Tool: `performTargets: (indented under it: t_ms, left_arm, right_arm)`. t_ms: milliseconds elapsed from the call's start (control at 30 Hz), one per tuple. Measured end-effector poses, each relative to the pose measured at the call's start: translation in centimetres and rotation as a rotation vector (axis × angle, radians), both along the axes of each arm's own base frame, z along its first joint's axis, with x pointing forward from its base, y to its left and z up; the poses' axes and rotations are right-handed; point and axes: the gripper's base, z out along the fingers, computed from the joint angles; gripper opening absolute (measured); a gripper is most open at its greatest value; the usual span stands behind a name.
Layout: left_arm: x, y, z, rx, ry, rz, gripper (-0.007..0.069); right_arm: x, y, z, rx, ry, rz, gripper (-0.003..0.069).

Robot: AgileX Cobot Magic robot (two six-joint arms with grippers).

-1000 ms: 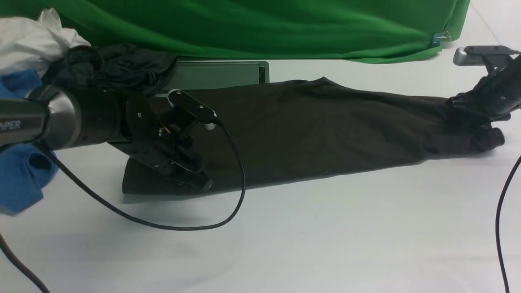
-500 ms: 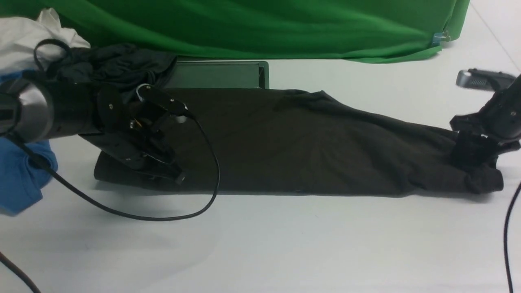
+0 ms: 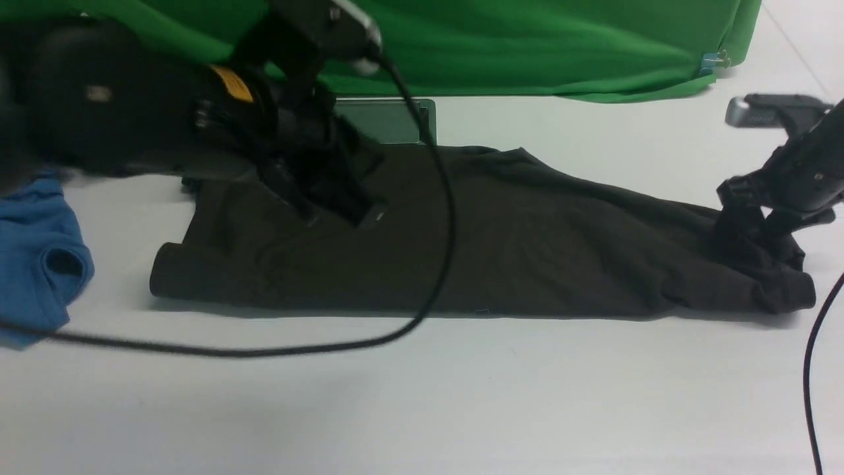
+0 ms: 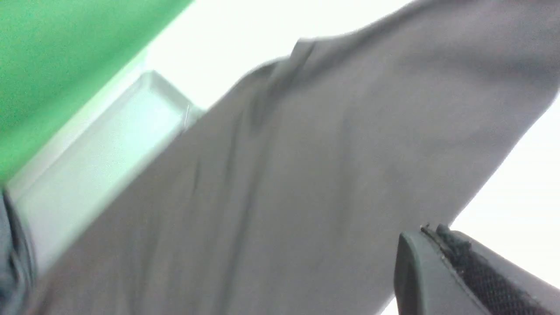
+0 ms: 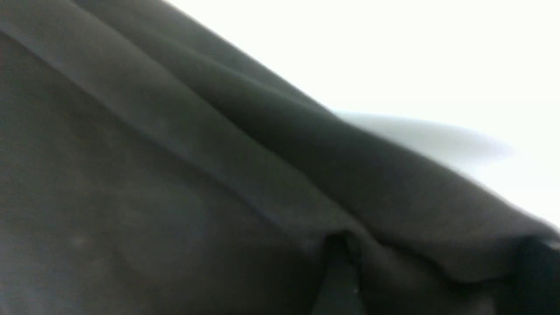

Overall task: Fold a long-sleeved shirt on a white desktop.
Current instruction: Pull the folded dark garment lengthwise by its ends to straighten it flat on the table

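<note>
At the right edge of the front frame, the right claw (image 3: pixel 752 221) pinches a raised end of the long-sleeved shirt (image 3: pixel 527 251). Upper left, the left claw (image 3: pixel 343 212) hangs blurred above it; spread or pressed together, I cannot tell. One shirt lies lengthwise across the white tabletop (image 3: pixel 461 396), with one blue garment (image 3: pixel 39 251) far left and one grey cable slot (image 3: pixel 389 122) behind.

A green cloth backdrop (image 3: pixel 527 39) hangs in soft folds across the far side. A small blue clip (image 3: pixel 709 63) sits at its lower right corner. A blue garment (image 3: pixel 39 257) lies crumpled at the left edge, well apart from the clip.
</note>
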Motion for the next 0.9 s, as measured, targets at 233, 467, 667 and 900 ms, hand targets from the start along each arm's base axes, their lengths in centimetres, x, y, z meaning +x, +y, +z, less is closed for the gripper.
performTargets:
  t_ms: [233, 467, 667, 900]
  left_arm:
    - [-6.6, 1.7, 3.9, -0.097, -0.156, -0.059, 0.0018]
    - [-8.7, 3.0, 1.9, -0.069, -0.141, -0.061, 0.0018]
    - [-8.9, 3.2, 0.6, -0.041, -0.113, -0.063, 0.0018]
    - [-8.8, 3.2, 0.8, -0.052, -0.14, -0.056, 0.0018]
  right_arm:
    - [-0.1, 0.0, -0.9, -0.002, 0.037, 0.033, 0.0341]
    - [-0.5, 0.1, -0.7, 0.008, 0.073, 0.04, 0.0335]
    - [-1.0, 0.2, 0.2, 0.022, 0.097, 0.013, 0.0367]
    - [-1.1, 0.2, 1.7, 0.02, 0.062, -0.003, 0.0368]
